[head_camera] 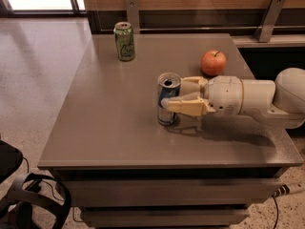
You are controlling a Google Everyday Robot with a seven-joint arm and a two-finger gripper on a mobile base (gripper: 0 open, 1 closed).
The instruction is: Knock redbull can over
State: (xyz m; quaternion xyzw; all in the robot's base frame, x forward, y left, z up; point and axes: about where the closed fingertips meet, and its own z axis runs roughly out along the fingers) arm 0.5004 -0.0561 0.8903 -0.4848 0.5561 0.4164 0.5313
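Observation:
The redbull can [165, 116] is a slim blue and silver can with an open silver top, standing upright near the middle of the grey table [107, 113]. My gripper [173, 93] reaches in from the right at the can's mid height. Its cream fingers straddle the can: the near finger [186, 107] lies across the can's front, the far finger [192, 83] sits against its back right side. The fingers appear closed on the can. The white arm [248, 98] stretches off to the right edge.
A green can [125, 42] stands upright at the table's back left. A red apple [213, 62] lies behind the gripper, at the back right. A wall with metal brackets [269, 18] runs behind the table. A black chair stands on the floor at front left.

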